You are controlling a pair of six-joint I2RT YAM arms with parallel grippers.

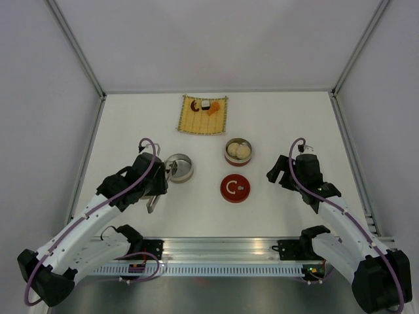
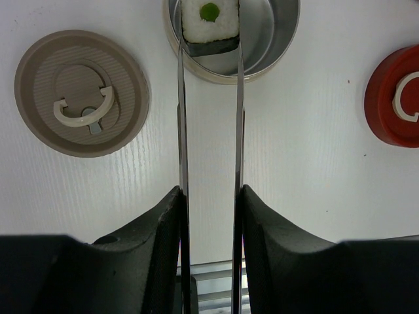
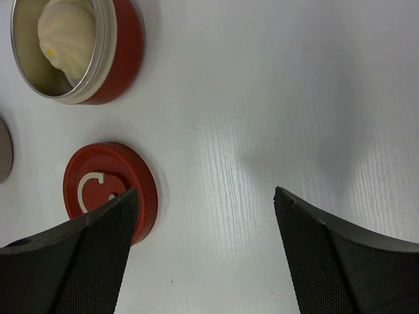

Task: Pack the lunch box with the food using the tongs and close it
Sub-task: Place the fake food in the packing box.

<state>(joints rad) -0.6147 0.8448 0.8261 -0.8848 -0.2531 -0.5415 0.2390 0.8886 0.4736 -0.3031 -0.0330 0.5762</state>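
The left gripper [image 2: 209, 191] is clamped on the long slim silver metal tongs [image 2: 180, 131], with one dark finger pressing each thin arm from the outside. The two arms run nearly parallel and close together. Their tips pinch a black-wrapped white roll with a green centre [image 2: 209, 23]. In the left wrist view the roll sits over the open round grey metal tin [image 2: 268, 39]; whether it touches the tin cannot be told. A round taupe ribbed lid with a white clip [image 2: 82, 101] lies flat to the left of this tin. A round red lid with a white clip [image 1: 235, 188] lies flat to its right. Beyond the red lid stands the round red tin [image 1: 237, 161], holding white buns [image 1: 237, 150]. The yellow woven bamboo mat [image 1: 196, 123] lies at the far side of the white table [image 1: 294, 118]. It carries a dark red-brown piece [image 1: 194, 104], a second black-wrapped roll [image 1: 205, 104] and an orange piece [image 1: 213, 109]. The right gripper [image 3: 203, 248] hovers above bare table near the red lid, its fingers spread wide and holding nothing.
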